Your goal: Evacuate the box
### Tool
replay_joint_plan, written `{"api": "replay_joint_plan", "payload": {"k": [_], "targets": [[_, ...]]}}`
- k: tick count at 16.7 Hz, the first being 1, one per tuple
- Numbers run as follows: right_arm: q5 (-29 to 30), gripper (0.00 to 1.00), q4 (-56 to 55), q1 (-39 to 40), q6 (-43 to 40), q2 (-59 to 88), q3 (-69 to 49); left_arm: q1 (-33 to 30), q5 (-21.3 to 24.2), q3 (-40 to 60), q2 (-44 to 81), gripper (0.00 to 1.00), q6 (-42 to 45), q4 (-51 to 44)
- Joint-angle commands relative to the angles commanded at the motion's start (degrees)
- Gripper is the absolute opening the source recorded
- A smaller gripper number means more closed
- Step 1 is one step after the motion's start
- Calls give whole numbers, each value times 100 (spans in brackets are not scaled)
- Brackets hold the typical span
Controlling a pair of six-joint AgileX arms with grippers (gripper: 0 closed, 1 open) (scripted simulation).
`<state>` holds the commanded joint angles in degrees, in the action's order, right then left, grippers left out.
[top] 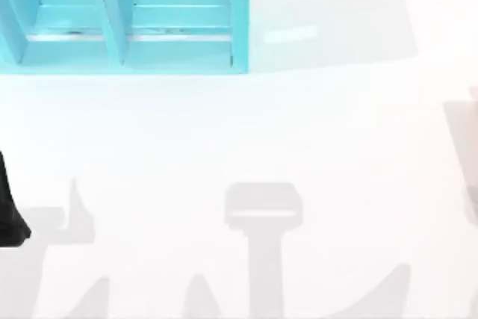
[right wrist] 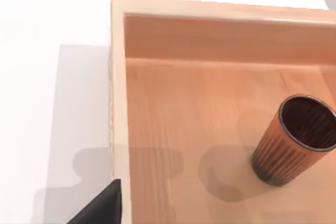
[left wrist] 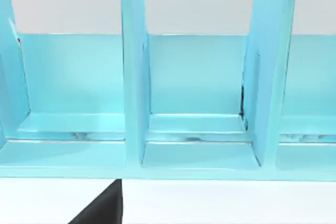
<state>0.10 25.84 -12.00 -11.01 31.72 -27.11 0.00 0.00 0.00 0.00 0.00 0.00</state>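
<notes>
1. White table (top: 314,132); teal shelf unit (top: 127,20) upper left of the top view.
2. Ribbed brown cup (right wrist: 291,142) stands upright in the wooden box (right wrist: 118,77), right wrist view.
3. Left arm (top: 9,214) at left edge, idle.
4. Can't tell either gripper's finger state.
5. Tip: drop straight over the cup, clamp mid-body, lift clear of the walls.

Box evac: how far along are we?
Done: nothing visibly moved out. The ribbed brown cup stands upright inside the wooden box, seen from the right wrist view. In hand: nothing; no grasp on the cup. The left wrist view faces the blue shelf unit, whose visible compartments hold nothing. Left: grasp the cup and lift it out of the box.
</notes>
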Motion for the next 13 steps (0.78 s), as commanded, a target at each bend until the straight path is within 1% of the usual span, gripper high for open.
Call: {"api": "replay_joint_plan", "payload": {"k": [8,11,13], "targets": [[10,100,2850,-1169,-1072,4313,-3109,0,0,0,0,100,0,0],[14,100,3703,-1562,-1432,5432,-4035,0,0,0,0,100,0,0],[16,100,4161,-1772,-1625,5924,-4509,0,0,0,0,100,0,0]]}}
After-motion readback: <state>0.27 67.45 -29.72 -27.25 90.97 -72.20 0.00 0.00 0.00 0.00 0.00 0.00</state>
